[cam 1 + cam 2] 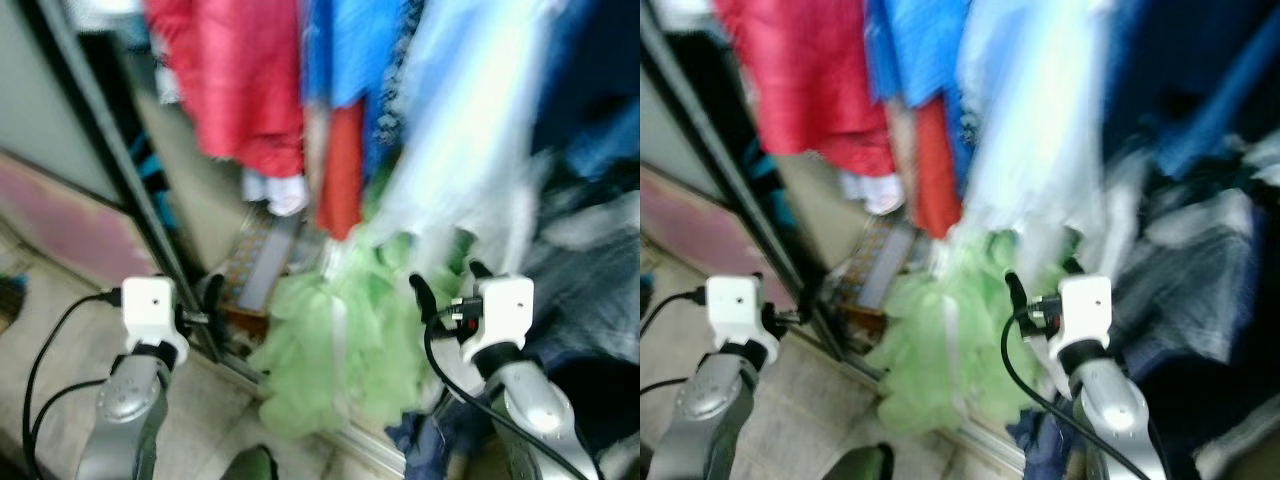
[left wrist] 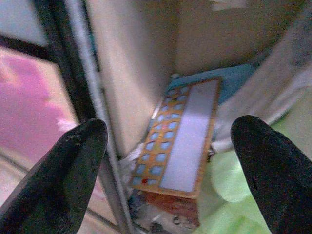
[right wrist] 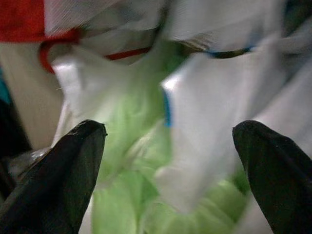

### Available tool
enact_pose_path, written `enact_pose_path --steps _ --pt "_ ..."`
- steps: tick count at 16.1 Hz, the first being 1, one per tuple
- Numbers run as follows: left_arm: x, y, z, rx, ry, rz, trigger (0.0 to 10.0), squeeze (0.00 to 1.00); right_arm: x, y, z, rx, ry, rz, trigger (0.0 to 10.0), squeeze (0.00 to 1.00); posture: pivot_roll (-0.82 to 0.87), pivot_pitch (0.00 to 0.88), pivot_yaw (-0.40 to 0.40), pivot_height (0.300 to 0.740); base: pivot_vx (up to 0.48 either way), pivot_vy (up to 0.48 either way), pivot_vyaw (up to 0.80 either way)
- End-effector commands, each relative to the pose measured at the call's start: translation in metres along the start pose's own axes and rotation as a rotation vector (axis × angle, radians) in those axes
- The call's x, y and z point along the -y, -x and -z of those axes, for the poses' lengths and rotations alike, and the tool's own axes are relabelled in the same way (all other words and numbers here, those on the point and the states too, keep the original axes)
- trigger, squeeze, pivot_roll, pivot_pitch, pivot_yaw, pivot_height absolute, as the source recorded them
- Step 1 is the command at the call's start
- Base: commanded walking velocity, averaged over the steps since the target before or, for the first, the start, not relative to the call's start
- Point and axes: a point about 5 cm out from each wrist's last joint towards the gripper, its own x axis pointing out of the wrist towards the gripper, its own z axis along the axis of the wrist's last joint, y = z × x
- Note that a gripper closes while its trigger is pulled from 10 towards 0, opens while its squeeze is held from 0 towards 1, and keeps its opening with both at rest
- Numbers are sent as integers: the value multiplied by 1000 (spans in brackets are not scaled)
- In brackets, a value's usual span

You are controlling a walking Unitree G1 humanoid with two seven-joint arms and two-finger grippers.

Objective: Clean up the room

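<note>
An open wardrobe ahead, blurred by camera motion: red hanging garment (image 1: 245, 80), blue hanging garment (image 1: 350, 50) and pale blue-white hanging garment (image 1: 470, 120) in a row above, dark sliding-door frame (image 1: 120, 170) at the left edge, pale tiled floor (image 1: 200, 410) in front. At the wardrobe bottom, a heap of light green frilly fabric (image 1: 330, 350) spilling over the door track, just beside a flat orange board with blue squares and a grey panel (image 2: 178, 136) leaning inside near the back wall. Dark blue crumpled clothing (image 1: 440, 440) low on the right, near the green heap. Left end effector (image 1: 200, 305) raised near the door frame, fingers (image 2: 68, 170) spread wide, nothing between them, aimed toward the patterned board. Right end effector (image 1: 447, 280) raised before the green and white fabric, fingers (image 3: 63, 170) likewise wide apart and empty. Judged from this: tidying barely begun or mid-way, nothing in hand, green heap and dark clothing not yet put away; likely next, choosing and grasping one loose piece.
</note>
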Motion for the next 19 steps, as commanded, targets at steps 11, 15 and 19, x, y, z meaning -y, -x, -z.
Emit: enact_pose_path --steps 11,15,19 --pt "-4 -8 -5 14 -35 -32 10000 0 -7 -13 0 13 -37 -42 10000 0 16 20 -57 740 0 0 800" --pt "-4 -8 -4 11 -52 -40 10000 0 -8 -16 0 17 -50 -41 10000 0 13 23 -52 740 0 0 800" --pt "-2 -10 -2 -4 -38 -15 10000 0 -4 -17 1 15 -82 -7 10000 0 3 29 -26 740 0 0 198"
